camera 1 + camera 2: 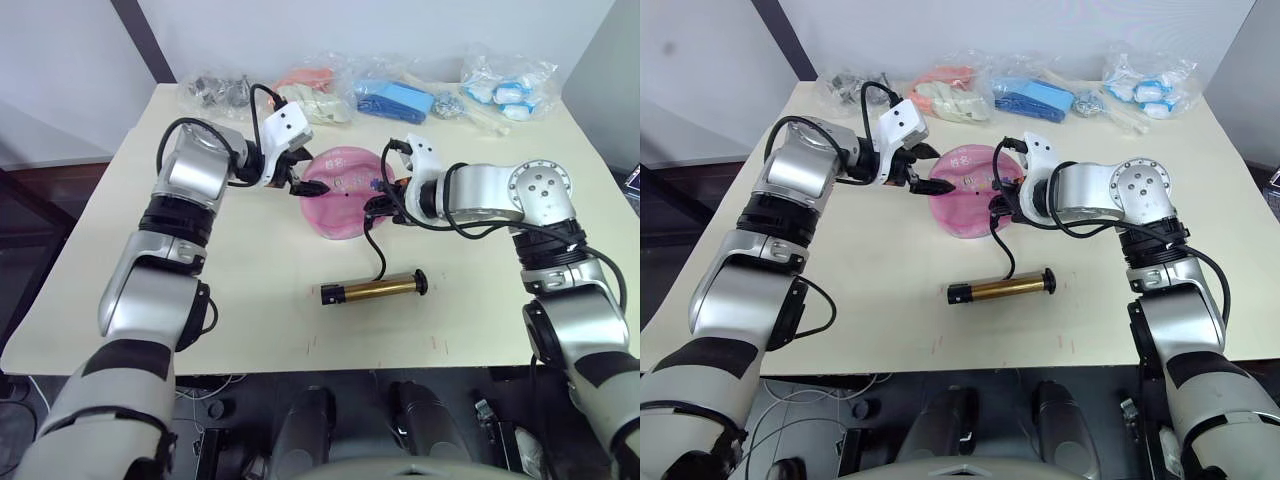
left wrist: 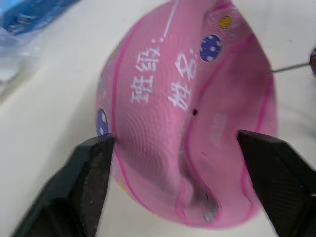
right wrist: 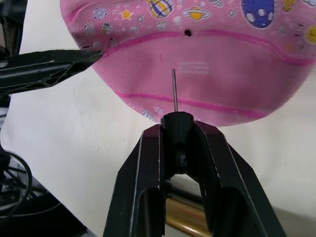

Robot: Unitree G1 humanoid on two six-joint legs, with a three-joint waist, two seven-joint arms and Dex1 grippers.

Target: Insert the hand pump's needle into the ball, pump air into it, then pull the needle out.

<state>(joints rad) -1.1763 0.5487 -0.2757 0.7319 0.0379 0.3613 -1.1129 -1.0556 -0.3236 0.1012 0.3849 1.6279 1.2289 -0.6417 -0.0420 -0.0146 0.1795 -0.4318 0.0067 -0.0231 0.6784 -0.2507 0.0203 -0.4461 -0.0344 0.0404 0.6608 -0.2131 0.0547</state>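
Right gripper (image 3: 178,129) pinches the needle (image 3: 174,91) short of the ball (image 1: 343,190); left gripper (image 2: 180,163) (spread) flanks its edges.

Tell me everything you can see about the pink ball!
The ball is pink textured rubber with darker pink lines, little planets, stars and white Chinese writing. It looks soft and dented, not fully pumped. A tiny black valve dot faces the needle, which is not in yet. It sits on the cream table, behind the hand pump. The left gripper straddles it, one fingertip touching its side. The right gripper holds the needle's fitting.
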